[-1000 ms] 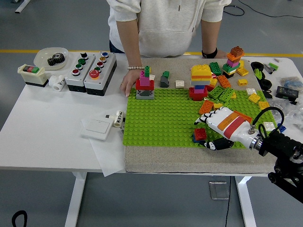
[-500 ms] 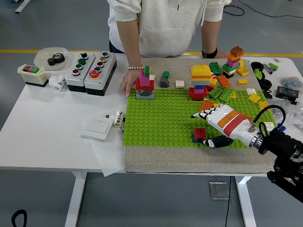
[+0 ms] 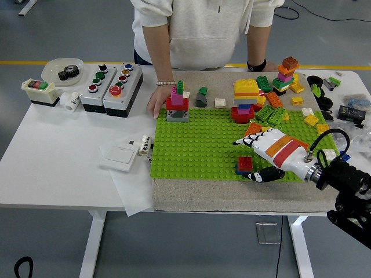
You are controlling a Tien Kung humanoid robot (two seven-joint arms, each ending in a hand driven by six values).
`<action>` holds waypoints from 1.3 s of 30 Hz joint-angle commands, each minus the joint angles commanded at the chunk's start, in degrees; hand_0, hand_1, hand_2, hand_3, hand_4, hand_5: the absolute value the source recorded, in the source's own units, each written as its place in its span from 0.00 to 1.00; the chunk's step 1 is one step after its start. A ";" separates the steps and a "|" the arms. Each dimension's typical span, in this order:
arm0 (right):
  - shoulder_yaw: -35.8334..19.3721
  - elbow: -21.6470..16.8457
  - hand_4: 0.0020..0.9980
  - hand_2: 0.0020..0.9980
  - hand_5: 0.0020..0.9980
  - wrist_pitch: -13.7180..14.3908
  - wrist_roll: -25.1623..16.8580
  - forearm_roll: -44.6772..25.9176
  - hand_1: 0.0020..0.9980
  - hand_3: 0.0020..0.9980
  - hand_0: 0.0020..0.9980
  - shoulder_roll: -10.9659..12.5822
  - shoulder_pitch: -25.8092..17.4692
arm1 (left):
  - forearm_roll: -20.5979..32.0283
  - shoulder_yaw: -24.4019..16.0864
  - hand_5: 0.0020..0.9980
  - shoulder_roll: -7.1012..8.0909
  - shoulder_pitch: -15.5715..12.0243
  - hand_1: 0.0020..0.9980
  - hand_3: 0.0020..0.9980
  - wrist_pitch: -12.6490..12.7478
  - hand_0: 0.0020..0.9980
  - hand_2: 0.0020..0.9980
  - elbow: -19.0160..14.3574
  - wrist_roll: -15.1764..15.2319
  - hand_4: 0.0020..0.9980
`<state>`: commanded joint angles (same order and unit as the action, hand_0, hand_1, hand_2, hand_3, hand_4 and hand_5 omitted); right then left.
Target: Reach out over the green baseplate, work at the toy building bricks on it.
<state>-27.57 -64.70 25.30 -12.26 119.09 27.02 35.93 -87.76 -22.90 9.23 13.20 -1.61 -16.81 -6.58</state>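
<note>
- Head view gives me the green baseplate (image 3: 197, 142) lying on a beige mat (image 3: 174, 194) on the white table (image 3: 52, 168).
- My right hand (image 3: 268, 152) comes in from the lower right and is over the front right part of the baseplate.
- Its fingers (image 3: 246, 141) are spread and point to the left; the thumb (image 3: 264, 174) is lower, near the front edge of the baseplate.
- I see no brick held in this hand; it is open.
- A red brick (image 3: 245, 164) stands on the baseplate between the fingers and the thumb, just beside them; I cannot tell if they touch it.
- At the back left corner of the baseplate stands a small tower (image 3: 177, 103) with grey, red and pink bricks.
- A yellow-topped stack (image 3: 246, 97) stands at the back, and loose bricks (image 3: 272, 107) lie to the right of it.
- A person stands at the far side, with one hand (image 3: 155, 103) resting on the mat just beside the small tower.
- My left arm is not visible.
</note>
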 joint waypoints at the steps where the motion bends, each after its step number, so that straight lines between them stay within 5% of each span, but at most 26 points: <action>1: -0.34 -0.81 0.88 0.75 0.45 0.13 0.18 0.05 0.58 0.83 0.37 0.27 -0.33 | -0.05 -0.02 0.66 -0.01 0.00 0.64 0.61 0.01 0.65 0.68 0.01 0.00 0.66; 5: -1.57 -4.09 0.88 0.75 0.45 1.78 0.65 0.10 0.58 0.83 0.37 1.18 -1.72 | -0.08 -0.03 0.66 -0.02 -0.09 0.64 0.61 0.10 0.65 0.68 0.06 0.00 0.66; 6: -2.11 -5.21 0.83 0.70 0.46 3.02 0.60 -0.12 0.48 0.62 0.29 1.48 -2.36 | -0.07 -0.04 0.66 -0.04 -0.13 0.64 0.61 0.14 0.65 0.68 0.07 -0.02 0.66; 9: -3.65 -8.44 0.83 0.70 0.46 5.63 0.75 -0.65 0.48 0.62 0.29 2.36 -4.08 | -0.15 -0.06 0.66 -0.07 -0.13 0.64 0.61 0.17 0.65 0.68 0.09 -0.05 0.66; 15: -4.94 -12.56 0.82 0.68 0.51 5.31 0.84 -0.26 0.47 0.56 0.28 4.28 -6.39 | -0.25 -0.15 0.66 -0.05 -0.17 0.64 0.61 0.26 0.65 0.68 0.12 -0.12 0.66; 39: -2.11 -9.93 0.80 0.60 0.54 3.82 1.05 1.74 0.50 0.54 0.35 4.12 -7.54 | -0.32 -0.17 0.66 -0.27 -0.49 0.65 0.61 -0.02 0.66 0.68 0.05 0.06 0.66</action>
<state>-29.67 -74.63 29.11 -11.21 120.83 31.15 28.39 -88.08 -23.07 8.96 12.71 -1.63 -16.76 -6.51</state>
